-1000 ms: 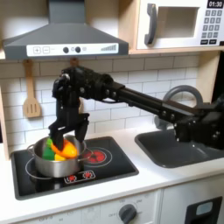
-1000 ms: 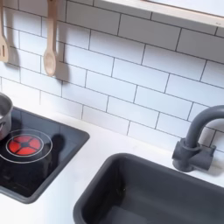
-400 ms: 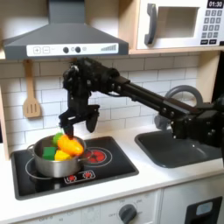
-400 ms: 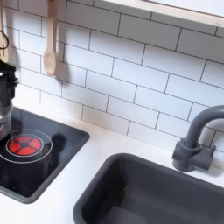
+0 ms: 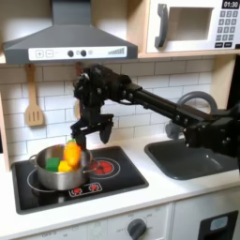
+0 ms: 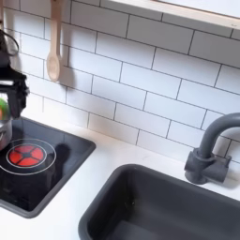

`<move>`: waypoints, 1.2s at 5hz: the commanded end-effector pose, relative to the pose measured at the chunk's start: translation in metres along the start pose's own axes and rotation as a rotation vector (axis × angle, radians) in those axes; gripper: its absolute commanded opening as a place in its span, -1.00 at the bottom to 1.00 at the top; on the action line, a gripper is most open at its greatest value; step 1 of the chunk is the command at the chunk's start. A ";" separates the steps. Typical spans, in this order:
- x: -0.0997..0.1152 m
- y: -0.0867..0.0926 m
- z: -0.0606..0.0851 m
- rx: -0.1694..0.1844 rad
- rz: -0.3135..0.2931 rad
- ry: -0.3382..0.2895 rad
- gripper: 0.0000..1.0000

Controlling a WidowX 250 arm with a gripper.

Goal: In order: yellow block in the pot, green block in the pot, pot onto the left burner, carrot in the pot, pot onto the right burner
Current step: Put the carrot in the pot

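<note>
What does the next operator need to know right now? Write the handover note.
Gripper: above the pot, jaws apart, holding nothing that I can see.
Pot: on the burner at the first exterior view's left. Carrot, yellow block and green block lie inside it.
Other burner: bare, red rings showing.
Done: both blocks in, pot on the first burner, carrot in.
Left: move the loaded pot onto the bare burner. Grip the rim; the carrot sticks up above it.
</note>
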State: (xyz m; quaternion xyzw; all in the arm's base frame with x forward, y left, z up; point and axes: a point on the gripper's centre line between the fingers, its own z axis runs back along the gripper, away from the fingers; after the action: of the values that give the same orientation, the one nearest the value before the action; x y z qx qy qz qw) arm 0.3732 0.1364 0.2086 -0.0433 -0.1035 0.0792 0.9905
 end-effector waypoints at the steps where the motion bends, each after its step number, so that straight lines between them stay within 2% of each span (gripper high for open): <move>1: -0.005 -0.015 -0.004 -0.025 -0.037 0.018 1.00; 2: -0.005 -0.009 -0.015 -0.027 -0.023 0.048 1.00; 4: -0.006 -0.014 -0.018 -0.022 -0.039 0.060 1.00; 5: -0.003 -0.011 -0.011 -0.019 -0.034 0.042 1.00; 6: -0.004 -0.009 -0.016 -0.019 -0.023 0.062 1.00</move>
State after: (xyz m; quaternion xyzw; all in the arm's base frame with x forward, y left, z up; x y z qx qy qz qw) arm 0.3751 0.1248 0.1918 -0.0562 -0.0722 0.0651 0.9937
